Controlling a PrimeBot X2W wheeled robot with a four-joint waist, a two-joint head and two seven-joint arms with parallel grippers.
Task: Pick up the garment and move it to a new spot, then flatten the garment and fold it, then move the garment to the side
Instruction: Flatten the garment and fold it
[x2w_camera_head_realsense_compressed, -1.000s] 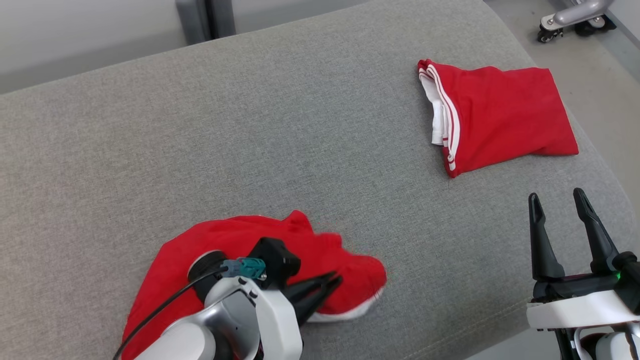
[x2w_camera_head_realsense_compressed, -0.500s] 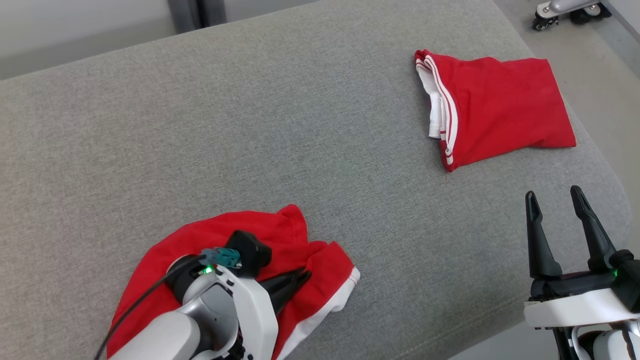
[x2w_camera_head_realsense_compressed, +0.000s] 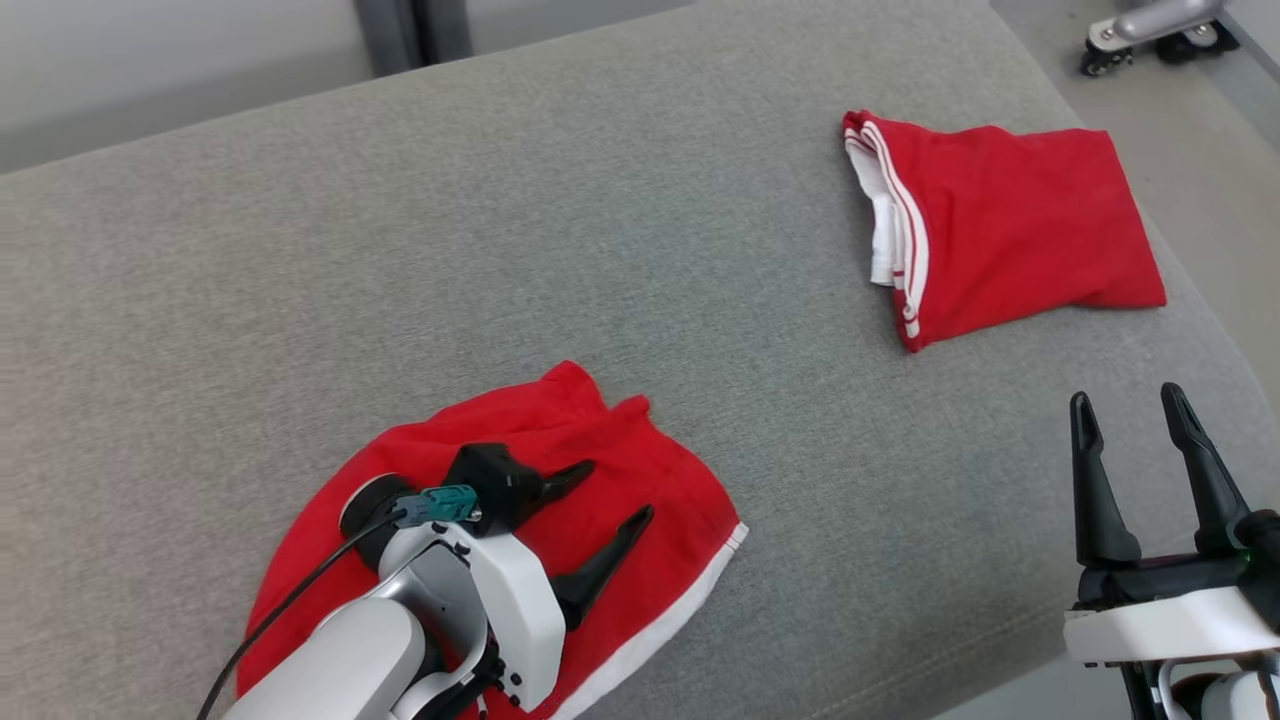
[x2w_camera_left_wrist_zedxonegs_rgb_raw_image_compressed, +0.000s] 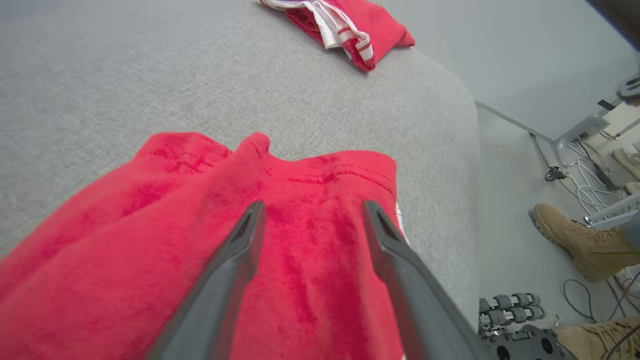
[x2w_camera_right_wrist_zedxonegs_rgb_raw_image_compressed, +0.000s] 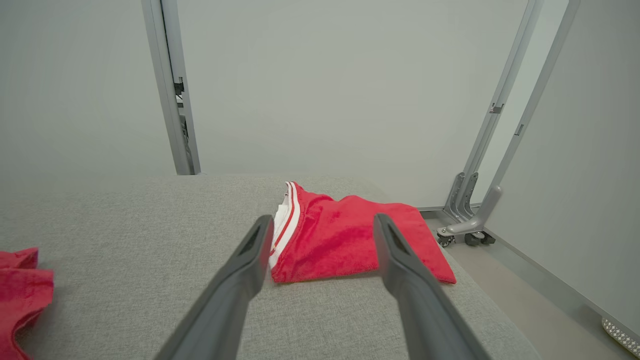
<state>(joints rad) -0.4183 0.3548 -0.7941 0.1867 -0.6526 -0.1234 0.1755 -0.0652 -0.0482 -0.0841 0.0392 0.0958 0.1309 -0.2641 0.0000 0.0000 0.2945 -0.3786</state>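
A folded red garment (x2w_camera_head_realsense_compressed: 1010, 225) with white stripes is lying near the right edge of the grey fabric-covered counter (x2w_camera_head_realsense_compressed: 500, 230), towards its far right corner, well apart from both arms. Beyond that corner a wheeled frame base (x2w_camera_head_realsense_compressed: 1150, 30) is standing on the floor. In the left wrist view a person's tan boots (x2w_camera_left_wrist_zedxonegs_rgb_raw_image_compressed: 575, 235) and loose cables (x2w_camera_left_wrist_zedxonegs_rgb_raw_image_compressed: 585, 175) are showing on the floor past the counter's right edge.

The left end effector (x2w_camera_head_realsense_compressed: 619, 488) is reaching over the loose red garment (x2w_camera_head_realsense_compressed: 620, 470), its fingers standing wide apart and gripping nothing; whether the tips are touching the cloth cannot be told. That garment is lying rumpled by the counter's front edge, left of the middle. The right end effector (x2w_camera_head_realsense_compressed: 1124, 395) is hanging spread and empty over the front right corner.
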